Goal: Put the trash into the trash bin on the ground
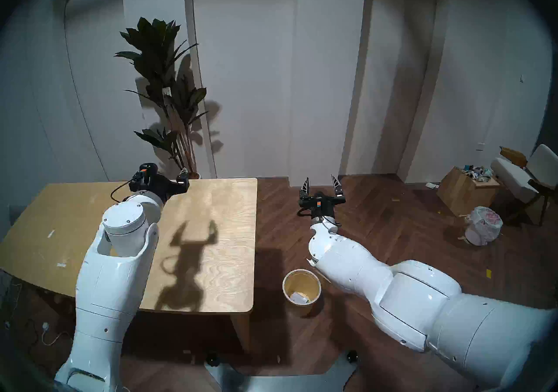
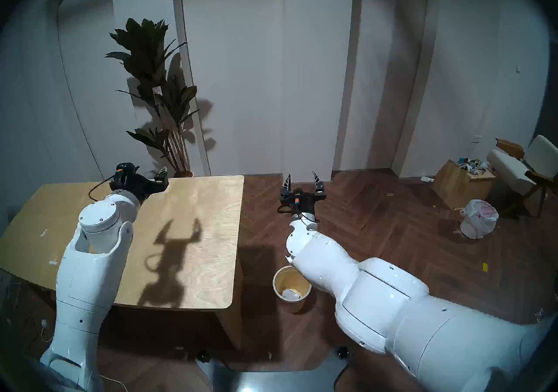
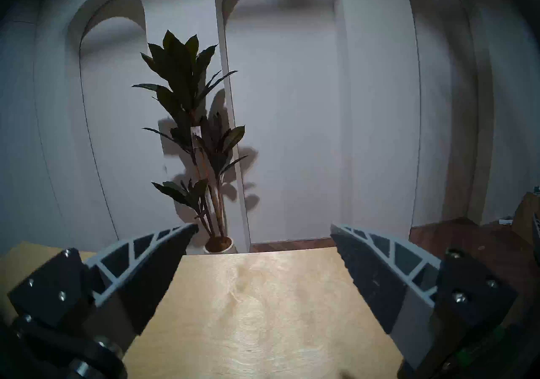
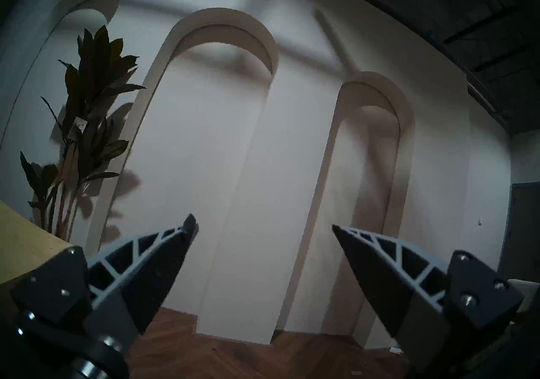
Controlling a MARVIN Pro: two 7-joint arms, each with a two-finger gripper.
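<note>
The trash bin [image 1: 301, 290] [image 2: 291, 287], a small cream cylinder with a tan inside, stands on the wood floor just right of the table's near corner. Pale white trash [image 1: 297, 297] [image 2: 290, 293] lies at its bottom; I cannot tell the pieces apart. My right gripper [image 1: 320, 181] [image 2: 302, 177] [image 4: 263, 223] hangs open and empty above the floor, well beyond the bin, with its forearm passing over the bin's rim. My left gripper [image 1: 164, 175] [image 3: 263, 229] is open and empty over the table's far edge, pointing at the wall.
The light wooden table [image 1: 217, 216] fills the left side and carries only arm shadows. A potted plant [image 1: 169, 95] stands behind it. At far right are a wooden box [image 1: 465, 192] of clutter, a bag-lined white bin [image 1: 483, 225] and a chair [image 1: 525, 176].
</note>
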